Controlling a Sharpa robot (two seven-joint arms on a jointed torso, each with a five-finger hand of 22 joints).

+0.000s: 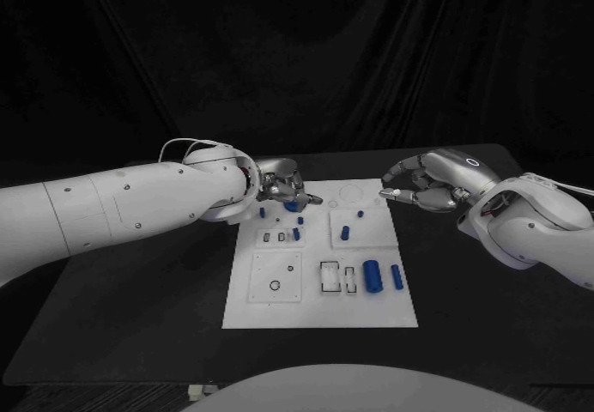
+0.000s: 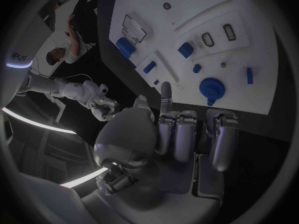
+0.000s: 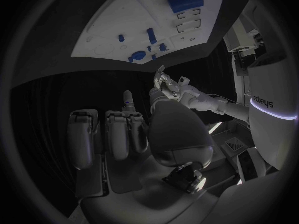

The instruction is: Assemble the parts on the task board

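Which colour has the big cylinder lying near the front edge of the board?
Blue. The big cylinder shows best in the head view, on the white task board.

White task board point(image 1: 319, 311) mid-table, small blue parts point(image 1: 372, 276) scattered on it

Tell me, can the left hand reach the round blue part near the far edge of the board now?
Probably yes: the left hand hovers right beside the round blue part, empty, with nothing between them.

White, smooth-shelled arms dotted with dark screws end in silver fingers point(image 1: 282, 185).
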